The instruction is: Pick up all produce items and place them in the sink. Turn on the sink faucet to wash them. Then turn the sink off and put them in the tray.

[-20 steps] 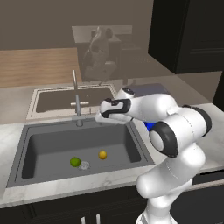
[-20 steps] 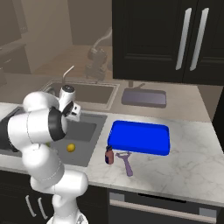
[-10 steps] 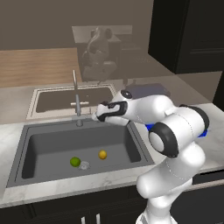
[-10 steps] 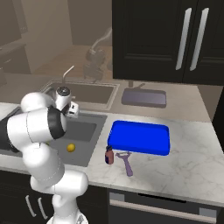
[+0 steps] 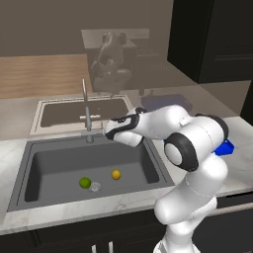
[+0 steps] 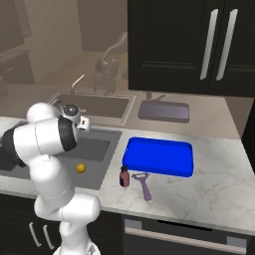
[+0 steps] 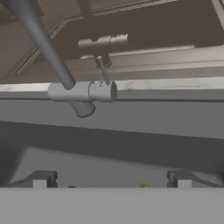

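We hold our gripper (image 5: 109, 132) spread, still some way short of the faucet (image 5: 87, 112) lever | lime (image 5: 85, 183) and lemon (image 5: 115, 174) on sink (image 5: 148, 157) floor | tray (image 6: 158, 156) on counter

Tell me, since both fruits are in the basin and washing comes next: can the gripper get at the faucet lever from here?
Probably yes. The gripper is open and faces the faucet lever, with nothing between them.
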